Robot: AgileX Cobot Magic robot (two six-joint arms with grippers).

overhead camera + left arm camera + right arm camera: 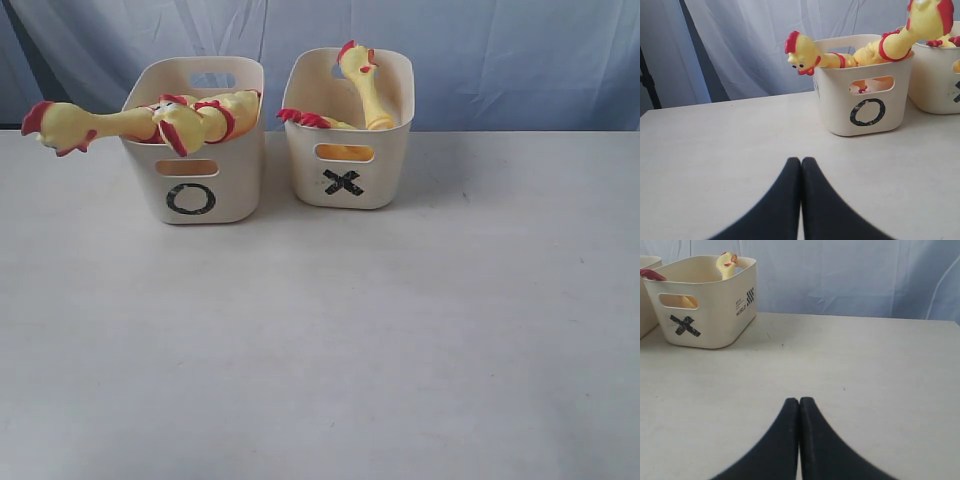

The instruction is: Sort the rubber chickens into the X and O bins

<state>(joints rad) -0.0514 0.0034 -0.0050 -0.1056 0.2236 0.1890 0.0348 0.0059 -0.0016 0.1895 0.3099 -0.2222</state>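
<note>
Along the far edge of the desk [320,350], left of its middle, the two cream bins stood side by side, a narrow gap between them. The O bin [235,195] was the one nearer the far left corner and the X bin [380,185] stood to its right.

All four rubber chickens lay in the bins. In the O bin, one long chicken [100,123] lay across the rim, its neck and head jutting well out over the side toward the left edge of the desk. A second chicken [222,112] lay curled on top at rim height. In the X bin, one chicken [370,95] leaned at the back with its head above the rim. Of the other [305,119] I could see little but red at the left rim.

The open room lay in front of the bins toward the near edge, and across to the right edge. A pale blue cloth [500,60] hung close behind the far edge and closed that side off. The overhanging chicken head was the one thing reaching out into the free space by the far left corner.

My left end effector [801,161] hung well above the desk on the near side of the O bin, its black fingers pressed together on nothing. The right end effector [799,401] was closed and empty in the same way, with the X bin ahead of it toward the far edge.
</note>
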